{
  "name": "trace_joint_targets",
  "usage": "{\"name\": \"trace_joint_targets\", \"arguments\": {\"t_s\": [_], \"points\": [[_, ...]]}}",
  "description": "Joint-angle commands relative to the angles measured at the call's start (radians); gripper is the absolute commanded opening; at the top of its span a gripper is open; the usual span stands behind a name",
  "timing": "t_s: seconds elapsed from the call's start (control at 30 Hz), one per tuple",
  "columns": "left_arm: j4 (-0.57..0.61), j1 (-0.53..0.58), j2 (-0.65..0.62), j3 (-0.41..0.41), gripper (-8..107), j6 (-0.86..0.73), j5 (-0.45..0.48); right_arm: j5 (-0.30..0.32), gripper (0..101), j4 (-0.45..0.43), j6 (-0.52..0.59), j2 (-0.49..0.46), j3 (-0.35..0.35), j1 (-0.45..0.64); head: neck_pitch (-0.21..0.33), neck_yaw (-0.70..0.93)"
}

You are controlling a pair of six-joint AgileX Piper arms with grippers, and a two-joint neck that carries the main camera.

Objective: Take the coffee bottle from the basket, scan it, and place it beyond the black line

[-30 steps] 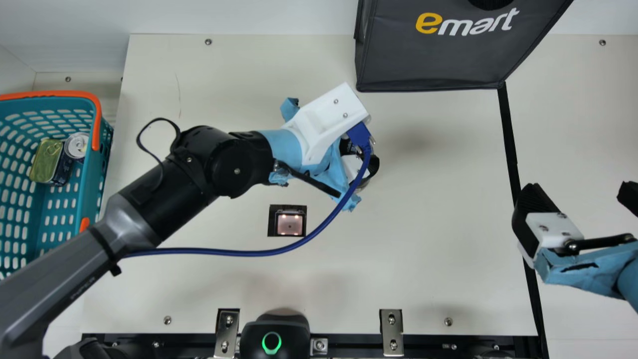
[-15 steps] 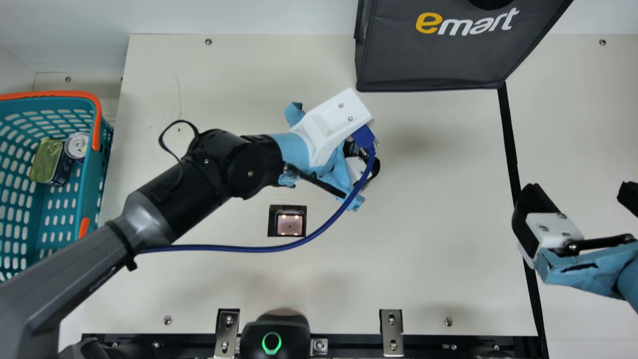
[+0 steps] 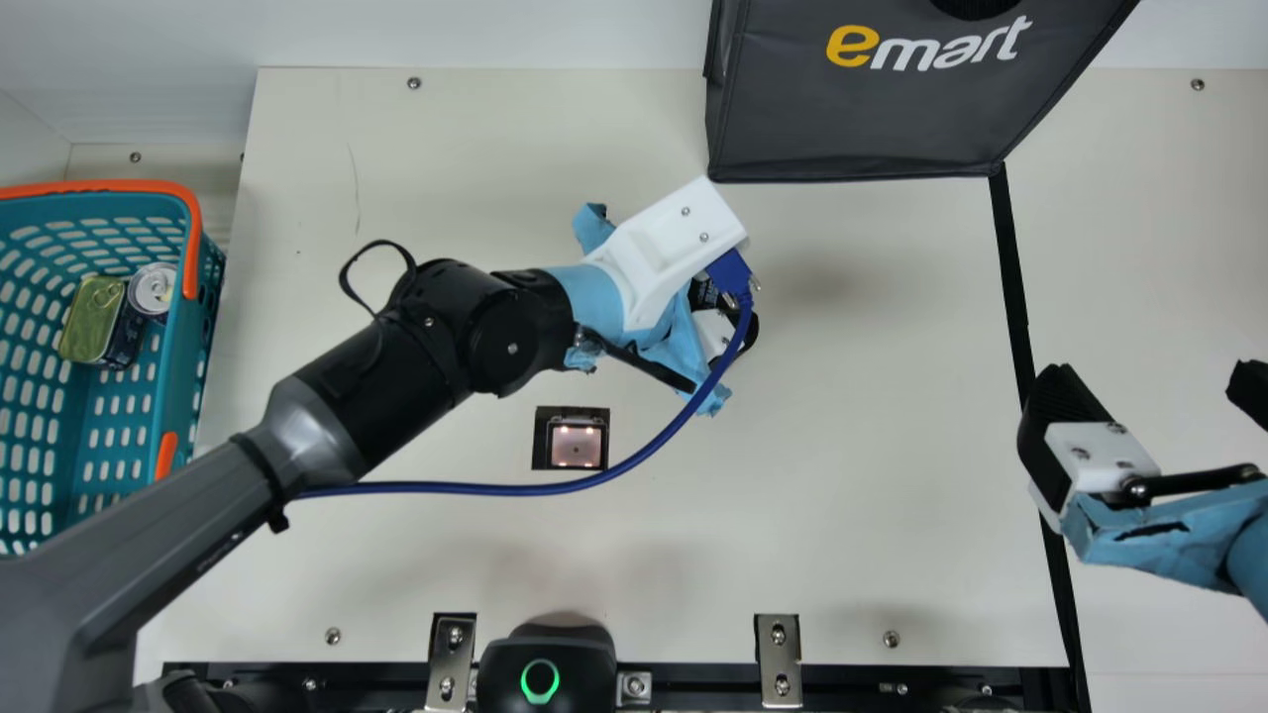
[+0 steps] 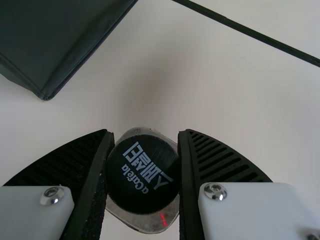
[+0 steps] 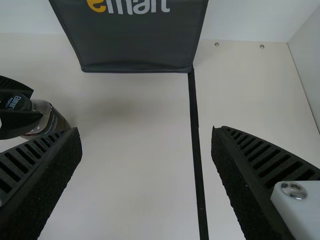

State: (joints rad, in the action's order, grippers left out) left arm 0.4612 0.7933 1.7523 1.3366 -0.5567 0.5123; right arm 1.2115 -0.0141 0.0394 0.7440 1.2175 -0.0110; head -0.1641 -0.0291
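Coffee bottle point(image 4: 142, 175) is gripped by the 2 fingers of my left gripper point(image 3: 715, 329), between the basket point(image 3: 188, 356) and the black line point(image 3: 1015, 287). My right gripper point(image 3: 1154, 386) stands open, its 2 fingers well apart, near that line.

A cream table point(image 3: 852, 515) backed by a pale wall point(image 3: 475, 35).
In the main view, the wall is met by a side wall point(image 3: 25, 144) at the upper left; screws point(image 3: 414, 83) are set near the table's edges, and a soft shadow is cast right of centre.
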Motion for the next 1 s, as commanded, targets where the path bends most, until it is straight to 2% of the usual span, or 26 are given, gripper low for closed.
{"name": "trace_joint_targets", "arguments": {"t_s": [0.0, 0.1, 0.87, 0.97], "points": [[-0.003, 0.002, 0.001, 0.0, 10, 0.002, -0.004, 0.0, 91, 0.0, 0.0, 0.0, 0.0, 0.0, 0.026, 0.002], [-0.006, 0.003, 0.003, 0.001, 10, 0.004, -0.008, 0.0, 91, 0.0, 0.0, 0.0, 0.0, 0.0, 0.026, 0.002], [-0.029, 0.006, 0.003, 0.0, 87, 0.034, -0.025, -0.001, 91, 0.0, 0.0, 0.0, 0.0, 0.0, 0.026, 0.002], [-0.032, 0.007, 0.001, -0.004, 90, 0.038, -0.028, -0.001, 91, 0.0, 0.0, 0.0, 0.0, 0.0, 0.026, 0.002]]}}
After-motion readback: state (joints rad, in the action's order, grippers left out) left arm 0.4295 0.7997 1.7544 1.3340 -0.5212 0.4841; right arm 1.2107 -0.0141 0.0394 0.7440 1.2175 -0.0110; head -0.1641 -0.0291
